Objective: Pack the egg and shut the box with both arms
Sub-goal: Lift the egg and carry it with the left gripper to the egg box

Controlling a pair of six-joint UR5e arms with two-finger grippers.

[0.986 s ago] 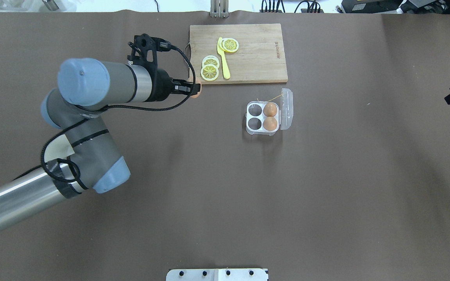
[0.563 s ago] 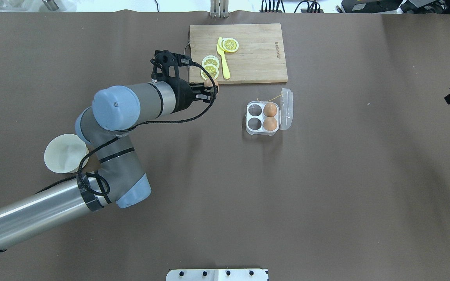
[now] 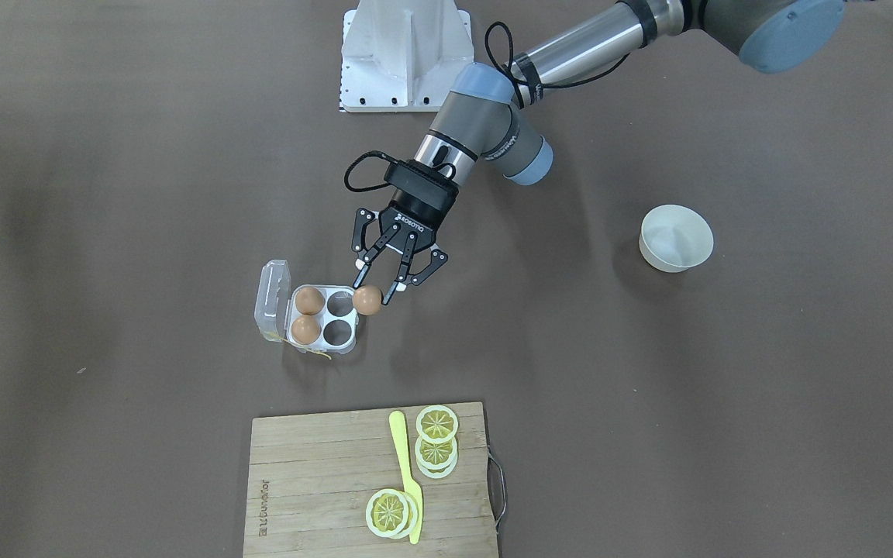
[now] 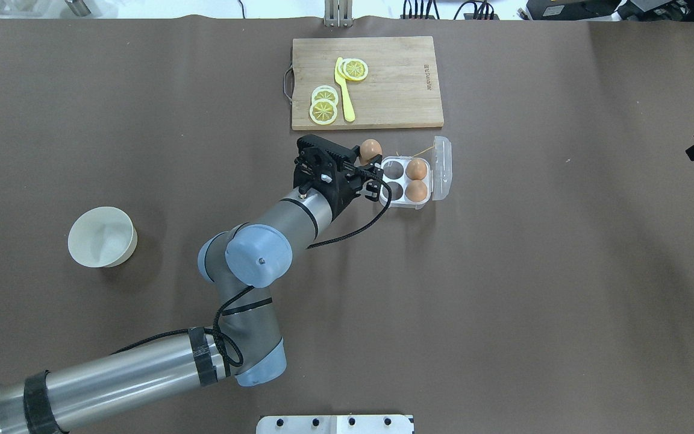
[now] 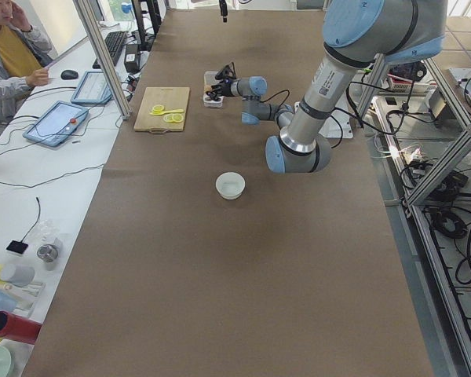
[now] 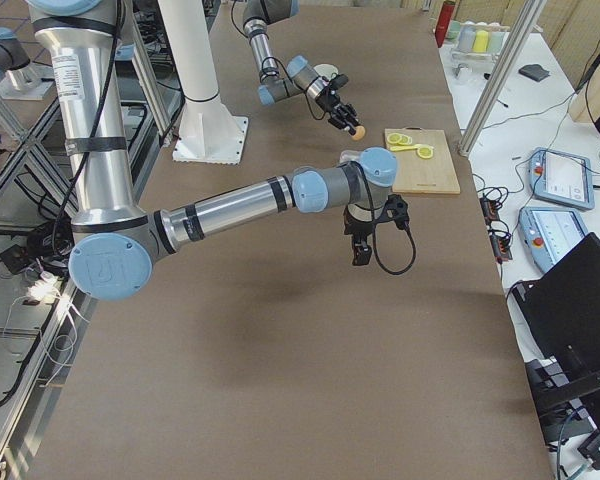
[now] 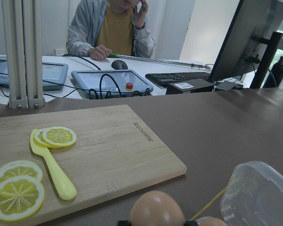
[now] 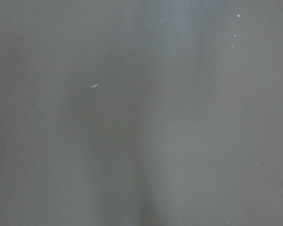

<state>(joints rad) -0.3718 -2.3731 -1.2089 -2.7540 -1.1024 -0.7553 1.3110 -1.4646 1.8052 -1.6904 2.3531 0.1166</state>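
Observation:
The clear box lies open in the table's middle, its lid folded out to the side. Two brown eggs fill the cells by the lid; the two other cells are empty. My left gripper is shut on a third egg and holds it just off the box's edge on the empty-cell side. The overhead view shows this egg, the gripper and the box. The left wrist view shows the egg and the lid. My right gripper hangs over bare table; I cannot tell its state.
A wooden cutting board with lemon slices and a yellow knife lies beyond the box. A white bowl stands at the left. The white base is at the robot's side.
My left arm has swung right with the egg, from beside the cutting board's left edge to the box's left side. The white bowl is now uncovered.

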